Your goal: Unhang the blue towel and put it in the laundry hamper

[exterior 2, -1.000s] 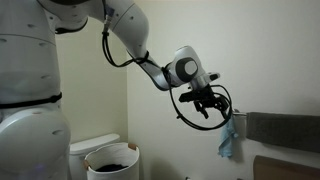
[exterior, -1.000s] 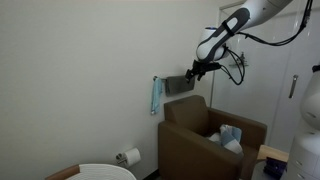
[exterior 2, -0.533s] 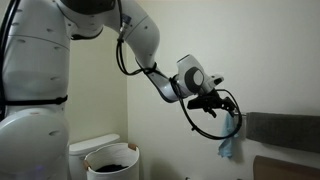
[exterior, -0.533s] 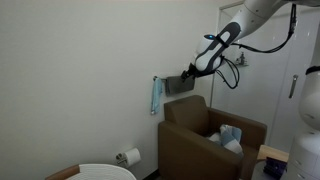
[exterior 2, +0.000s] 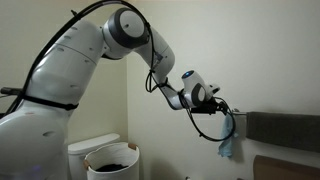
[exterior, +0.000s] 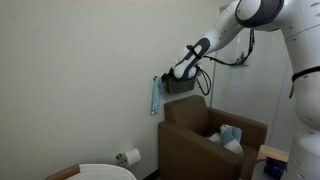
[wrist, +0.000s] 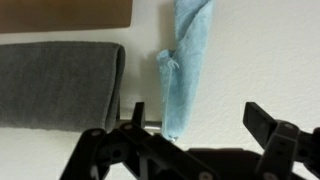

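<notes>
The blue towel (exterior: pixel 156 96) hangs on the wall from a rail, next to a grey towel (exterior: pixel 181 85). It also shows in an exterior view (exterior 2: pixel 229 144) and in the wrist view (wrist: pixel 185 65), where it hangs as a narrow bunched strip. My gripper (exterior: pixel 172 76) is open and close to the wall, just beside the blue towel. In the wrist view the two fingers (wrist: pixel 200 118) stand apart with the towel's end between them, nearer one finger. The brown armchair (exterior: pixel 195 150) stands on the floor below with clothes in it.
A grey towel (wrist: pixel 60 85) hangs beside the blue one on the rail. A white bin (exterior: pixel 105 171) and a toilet paper roll (exterior: pixel 129 156) are low on the wall side. A toilet with a dark-lined bin (exterior 2: pixel 108 160) shows in an exterior view.
My arm has moved toward the wall and the blue towel. The gripper, which was away from the wall a second ago, is now right at the towel.
</notes>
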Controlling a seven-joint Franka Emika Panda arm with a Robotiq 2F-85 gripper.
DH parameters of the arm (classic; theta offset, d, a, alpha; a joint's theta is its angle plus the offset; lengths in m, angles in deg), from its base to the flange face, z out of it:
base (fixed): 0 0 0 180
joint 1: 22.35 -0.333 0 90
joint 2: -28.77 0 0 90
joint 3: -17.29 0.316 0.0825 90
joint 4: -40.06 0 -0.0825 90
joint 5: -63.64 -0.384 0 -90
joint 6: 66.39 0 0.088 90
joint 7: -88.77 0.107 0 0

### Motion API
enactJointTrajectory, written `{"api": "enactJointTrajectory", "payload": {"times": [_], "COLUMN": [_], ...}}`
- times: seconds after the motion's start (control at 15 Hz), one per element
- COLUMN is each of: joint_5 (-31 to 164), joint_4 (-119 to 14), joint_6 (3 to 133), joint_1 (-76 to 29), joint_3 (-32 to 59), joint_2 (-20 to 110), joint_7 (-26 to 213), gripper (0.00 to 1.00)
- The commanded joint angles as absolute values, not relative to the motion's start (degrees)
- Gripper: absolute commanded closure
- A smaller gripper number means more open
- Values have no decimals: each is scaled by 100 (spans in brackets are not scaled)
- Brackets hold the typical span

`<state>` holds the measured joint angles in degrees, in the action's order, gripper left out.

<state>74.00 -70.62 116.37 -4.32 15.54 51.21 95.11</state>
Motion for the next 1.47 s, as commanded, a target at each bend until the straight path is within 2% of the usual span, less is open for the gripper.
{"api": "enactJointTrajectory", "payload": {"times": [0.0, 0.53, 1.0, 1.4], "joint_5": [7029, 6890, 6934, 6577], "joint_4": [-6888, -6733, -6773, -6785], "joint_6": [11630, 11485, 11233, 11802], "joint_1": [-672, -714, -375, -548], "joint_3": [1339, 1207, 1516, 1325], "joint_2": [5190, 5276, 5433, 5644], "joint_7": [9162, 9177, 9315, 9134], "gripper": [0, 0, 0, 0]}}
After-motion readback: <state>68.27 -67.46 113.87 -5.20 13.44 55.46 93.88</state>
